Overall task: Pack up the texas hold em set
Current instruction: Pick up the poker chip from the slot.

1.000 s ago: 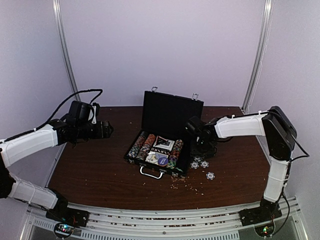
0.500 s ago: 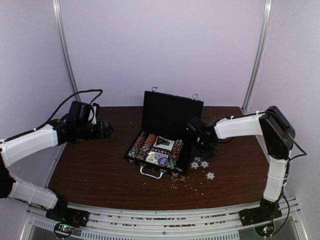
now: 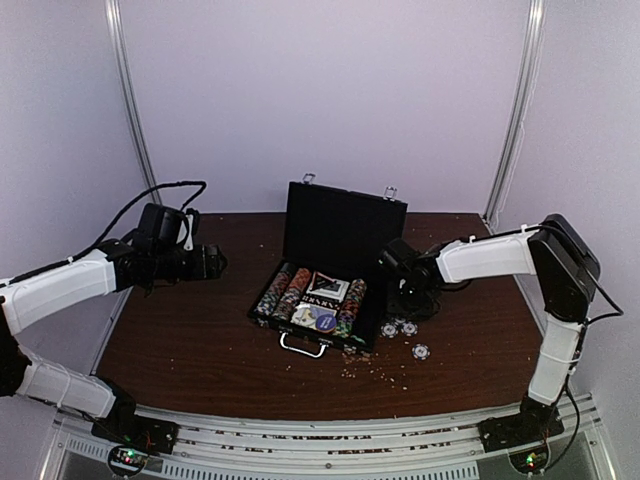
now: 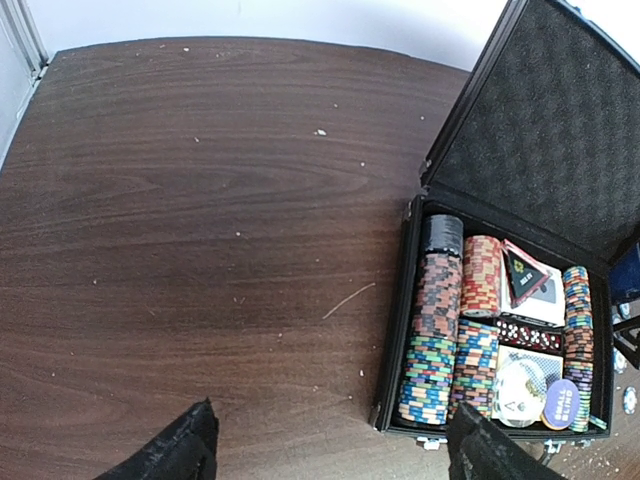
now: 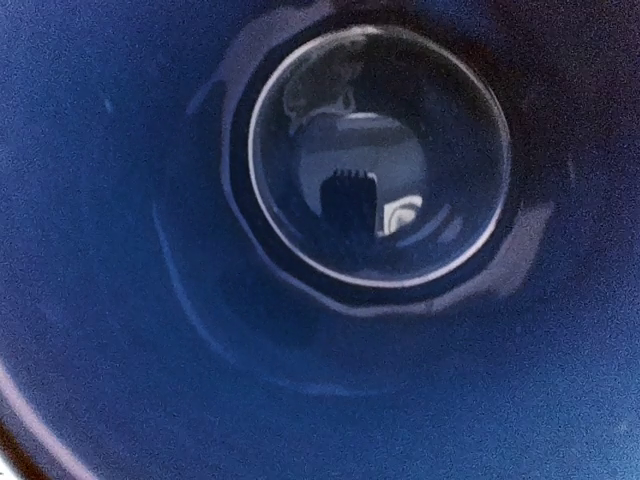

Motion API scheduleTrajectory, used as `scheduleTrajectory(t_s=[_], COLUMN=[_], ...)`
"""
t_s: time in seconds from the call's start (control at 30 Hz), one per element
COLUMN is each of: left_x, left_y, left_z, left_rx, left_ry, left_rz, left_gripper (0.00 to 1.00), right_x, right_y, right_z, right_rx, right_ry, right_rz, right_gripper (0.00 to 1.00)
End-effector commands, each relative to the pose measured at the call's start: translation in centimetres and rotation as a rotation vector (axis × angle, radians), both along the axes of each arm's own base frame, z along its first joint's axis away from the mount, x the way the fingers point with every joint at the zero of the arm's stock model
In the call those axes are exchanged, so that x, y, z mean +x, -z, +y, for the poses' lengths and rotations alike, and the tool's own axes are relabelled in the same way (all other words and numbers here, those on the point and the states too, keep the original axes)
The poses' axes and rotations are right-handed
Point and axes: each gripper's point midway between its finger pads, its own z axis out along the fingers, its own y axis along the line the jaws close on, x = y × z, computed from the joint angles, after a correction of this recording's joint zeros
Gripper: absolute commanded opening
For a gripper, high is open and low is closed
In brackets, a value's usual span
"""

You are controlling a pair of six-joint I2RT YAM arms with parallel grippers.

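Observation:
The black briefcase [image 3: 345, 228] lies open mid-table, lid upright and silver handle [image 3: 303, 346] toward me. It holds rows of striped poker chips [image 4: 436, 330], card decks [image 4: 527, 277] and small red dice [image 4: 528, 333]. Three loose chips [image 3: 408, 327] lie on the table right of the case. My left gripper [image 4: 335, 452] hovers open and empty over bare table left of the case [image 4: 395, 340]. My right gripper [image 3: 408, 282] points down just right of the case, at the dark blue cup [image 3: 414, 303]. The cup's inside [image 5: 380, 160] fills the right wrist view and hides the fingers.
Small crumbs [image 3: 372, 367] are scattered on the brown table [image 3: 190, 340] in front of the case and the loose chips. White walls and metal uprights close the back and sides. A rail runs along the near edge.
My right gripper and the dark cup have shifted a little to the right, away from the case. The left arm has not moved.

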Motion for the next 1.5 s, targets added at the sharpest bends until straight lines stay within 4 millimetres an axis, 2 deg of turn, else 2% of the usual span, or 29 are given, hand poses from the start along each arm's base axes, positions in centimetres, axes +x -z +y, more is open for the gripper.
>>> scheduleTrajectory(t_s=[0.0, 0.2, 0.33, 0.9, 1.13, 1.47], left_x=[0.2, 0.3, 0.2, 0.3, 0.7, 0.6], left_y=[0.1, 0.2, 0.4, 0.4, 0.2, 0.1], left_z=[-0.3, -0.4, -0.3, -0.2, -0.5, -0.5], left_rx=[-0.007, -0.01, -0.013, -0.016, -0.023, -0.035], left_ry=[0.016, 0.017, 0.012, 0.003, 0.004, -0.004], left_rz=[-0.013, -0.014, -0.012, -0.012, -0.015, -0.015], left_gripper=[0.81, 0.81, 0.81, 0.81, 0.81, 0.81], right_x=[-1.6, -1.0, -1.1, -1.5, -1.6, -3.2], right_y=[0.2, -1.0, -1.0, 1.6, 2.5, 3.4], right_z=[-0.1, 1.4, 1.7, 0.8, 0.1, -1.0], right_rx=[0.003, 0.007, 0.014, -0.067, -0.158, -0.173], right_ry=[-0.001, -0.022, -0.017, -0.035, -0.076, -0.082], right_rz=[0.048, 0.02, 0.019, 0.058, 0.078, 0.115], right_gripper=[0.5, 0.52, 0.53, 0.53, 0.54, 0.45])
